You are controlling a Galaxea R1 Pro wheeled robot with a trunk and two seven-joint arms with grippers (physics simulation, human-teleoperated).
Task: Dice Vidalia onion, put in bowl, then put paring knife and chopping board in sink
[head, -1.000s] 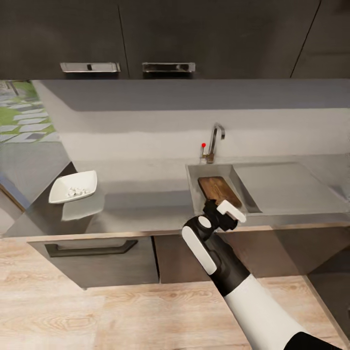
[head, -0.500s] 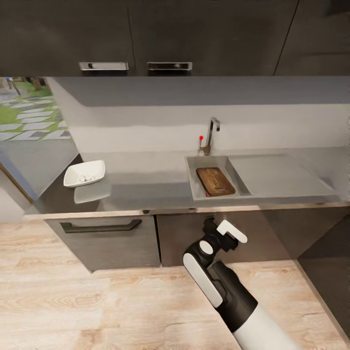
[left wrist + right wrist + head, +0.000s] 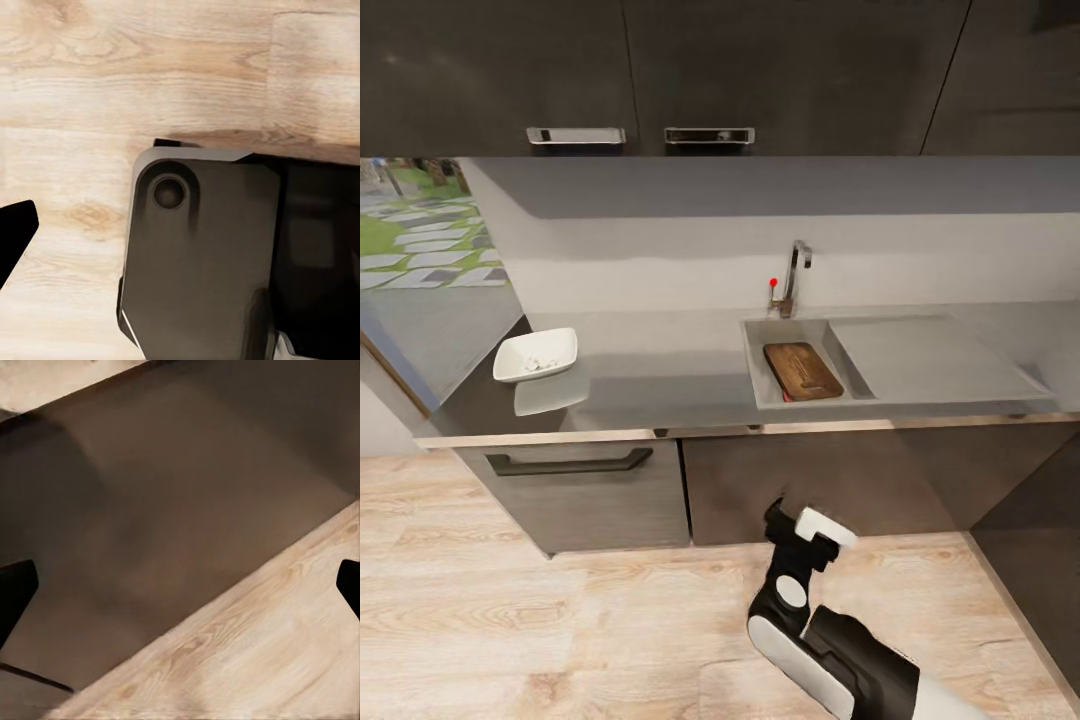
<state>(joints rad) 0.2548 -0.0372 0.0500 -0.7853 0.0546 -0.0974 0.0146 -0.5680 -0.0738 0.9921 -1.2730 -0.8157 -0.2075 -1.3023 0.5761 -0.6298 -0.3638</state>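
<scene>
1. The chopping board is lying in the sink basin. Its long axis runs from the front of the desk back toward the wall, skewed a little, so the far end leans toward the faucet side.
2. There's a tiny reddish sliver poking out at the board's near corner, right by the basin's front wall. Probably the paring knife, but it's way too small to say which way it points.
3. The white bowl sits well apart from the sink, way over at the other end of the desk, one corner aimed toward the window side. It's got some small pale bits in it.
4. The faucet stands at the back rim of the basin with a small red knob just beside it, and the flat drainboard stretches off to the side.
5. The desk top is grey and a bit glossy, so you can see the bowl's reflection right in front of it. Thin pale front edge.
6. Room: dark charcoal cabinets above and below, steel bar handles on the uppers, a dark drawer pull below, pale grey backsplash, light wood floor. Some greenery and paving show out past the left end.
7. The right gripper hangs low in front of the base cabinets, over the floor, nothing in it. Jaws spread: in the right wrist view the dark tips sit at opposite edges.
8. For the left jaws I can't tell. The left wrist view has just one dark tip showing, over floor and a dark part of the robot.
</scene>
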